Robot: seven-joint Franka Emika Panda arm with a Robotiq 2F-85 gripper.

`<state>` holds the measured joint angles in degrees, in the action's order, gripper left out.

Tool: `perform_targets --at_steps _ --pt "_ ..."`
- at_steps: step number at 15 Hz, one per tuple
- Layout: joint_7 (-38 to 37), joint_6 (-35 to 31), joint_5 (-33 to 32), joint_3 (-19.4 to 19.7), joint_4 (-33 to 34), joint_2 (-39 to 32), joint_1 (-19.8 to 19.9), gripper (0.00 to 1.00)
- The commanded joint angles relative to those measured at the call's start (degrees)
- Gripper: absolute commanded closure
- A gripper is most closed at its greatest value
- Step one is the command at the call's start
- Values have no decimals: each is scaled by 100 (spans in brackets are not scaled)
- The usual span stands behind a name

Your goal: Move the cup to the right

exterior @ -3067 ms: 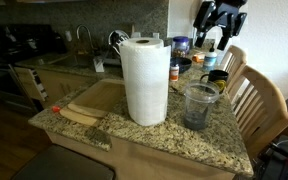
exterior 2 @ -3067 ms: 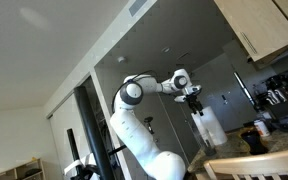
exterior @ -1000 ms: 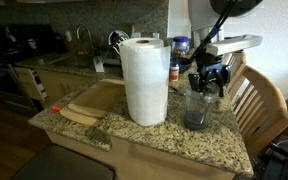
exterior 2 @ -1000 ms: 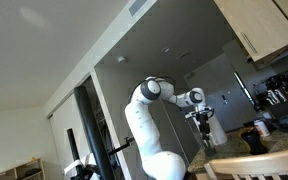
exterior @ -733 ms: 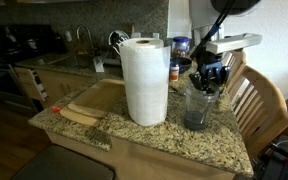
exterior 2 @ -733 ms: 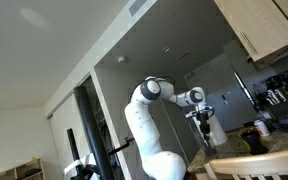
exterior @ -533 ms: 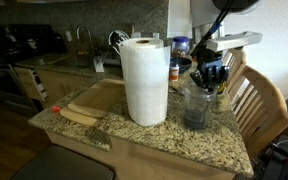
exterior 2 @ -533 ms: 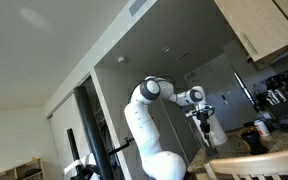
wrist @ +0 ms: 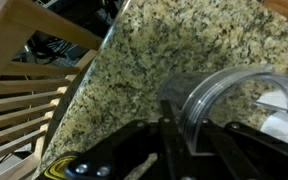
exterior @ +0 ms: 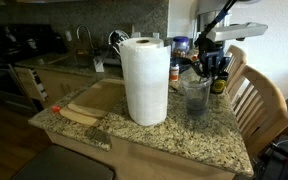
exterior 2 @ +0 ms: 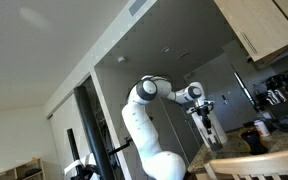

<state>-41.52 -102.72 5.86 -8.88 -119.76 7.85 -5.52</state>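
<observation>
Counter (exterior: 184,145): speckled granite, polished. Paper towel roll (exterior: 144,80): white, cylindrical, upright. Cup (exterior: 196,96): clear plastic, tapered, near roll, on wooden chair (exterior: 259,105) side. Gripper (exterior: 210,72): nearly closed, cup wall pinched between fingers at rim, per wrist view. Judgement: grasp achieved; carry to right and release outstanding. Whether cup clears counter: cannot tell.

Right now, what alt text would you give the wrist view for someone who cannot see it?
The gripper comes in from the bottom edge and pinches the wall of a clear cup, one finger inside the rim and one outside. Under them lies a speckled granite counter, with a wooden chair beyond the counter's edge at left.
</observation>
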Motion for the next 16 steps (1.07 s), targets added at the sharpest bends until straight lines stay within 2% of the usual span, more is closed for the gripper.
perform_targets --at_steps 1,6,10,16 --pt "-457 -456 -115 121 -228 621 145 96" --pt "-842 -840 10 418 -76 1187 451 96" --pt "-1206 -1072 -218 582 336 1415 838 96" --pt "-2023 -1295 -935 677 1727 981 1437 96"
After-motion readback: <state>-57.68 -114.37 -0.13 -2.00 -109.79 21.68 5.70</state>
